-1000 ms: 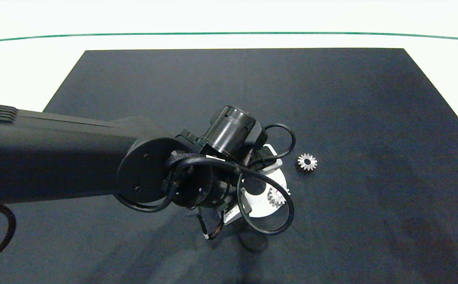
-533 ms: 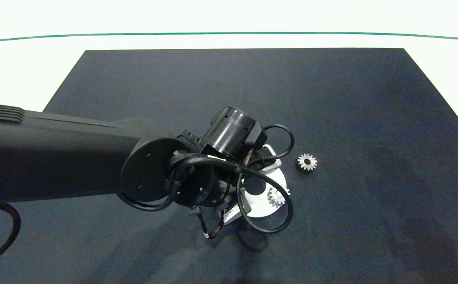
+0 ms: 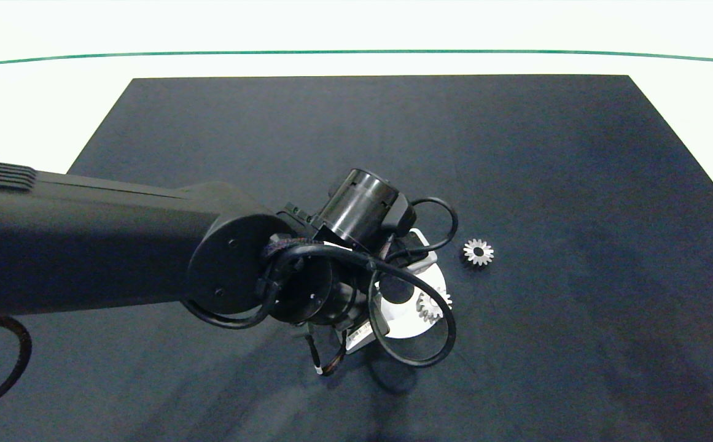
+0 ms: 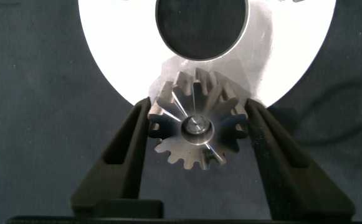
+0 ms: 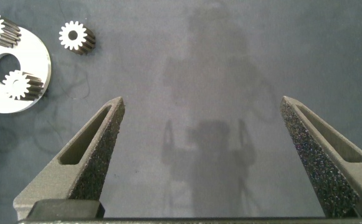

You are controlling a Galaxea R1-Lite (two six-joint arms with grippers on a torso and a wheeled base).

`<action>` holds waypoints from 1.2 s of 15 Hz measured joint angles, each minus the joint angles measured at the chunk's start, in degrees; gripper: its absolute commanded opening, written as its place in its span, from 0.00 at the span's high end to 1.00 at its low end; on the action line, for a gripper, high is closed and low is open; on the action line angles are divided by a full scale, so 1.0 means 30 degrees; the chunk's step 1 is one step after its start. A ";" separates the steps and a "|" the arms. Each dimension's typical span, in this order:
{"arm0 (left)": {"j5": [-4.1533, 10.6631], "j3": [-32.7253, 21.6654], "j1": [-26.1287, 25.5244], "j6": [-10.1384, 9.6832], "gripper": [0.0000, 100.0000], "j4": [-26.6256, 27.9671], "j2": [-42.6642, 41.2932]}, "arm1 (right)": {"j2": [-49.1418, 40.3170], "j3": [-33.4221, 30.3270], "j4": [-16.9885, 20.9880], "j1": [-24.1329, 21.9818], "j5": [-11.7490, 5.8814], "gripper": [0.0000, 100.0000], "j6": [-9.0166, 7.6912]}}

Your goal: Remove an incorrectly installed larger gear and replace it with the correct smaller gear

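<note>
Left of centre, left gripper (image 4: 197,107) down over white disc (image 4: 106,50), fingers closed against both flanks of larger gear (image 4: 196,127); gear seated on its pin, not yet lifted. I judge removal only at grasp stage. Right of disc, smaller gear (image 3: 478,252) lies loose on mat (image 3: 577,153), untouched; swap all to do. Far right, right gripper (image 5: 202,102) hangs wide open, empty, over mat

Larger gear (image 4: 195,129) on white disc's peg, smaller gear (image 3: 478,252) loose on mat
</note>
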 measured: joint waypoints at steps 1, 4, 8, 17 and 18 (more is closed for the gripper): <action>0.0000 0.0004 -0.0016 -0.0008 0.49 0.0000 0.0000 | 0.0000 0.0000 0.0000 -0.0008 0.0000 0.00 0.0000; 0.0008 0.0041 -0.0110 -0.0028 0.55 0.0037 0.0000 | -0.0008 0.0008 0.0008 0.0008 0.0008 0.00 0.0000; -0.0008 0.0057 -0.0146 -0.0020 0.62 0.0045 0.0016 | -0.0008 0.0008 0.0024 0.0008 0.0016 0.00 0.0000; -0.0028 -0.0366 -0.0183 -0.0154 0.66 0.0906 0.0016 | -0.0045 0.0219 0.0000 0.0008 0.0020 0.00 0.0028; -0.0028 -0.0402 -0.0203 -0.0240 0.66 0.0906 0.0016 | -0.0049 0.0223 0.0000 0.0008 0.0028 0.00 0.0028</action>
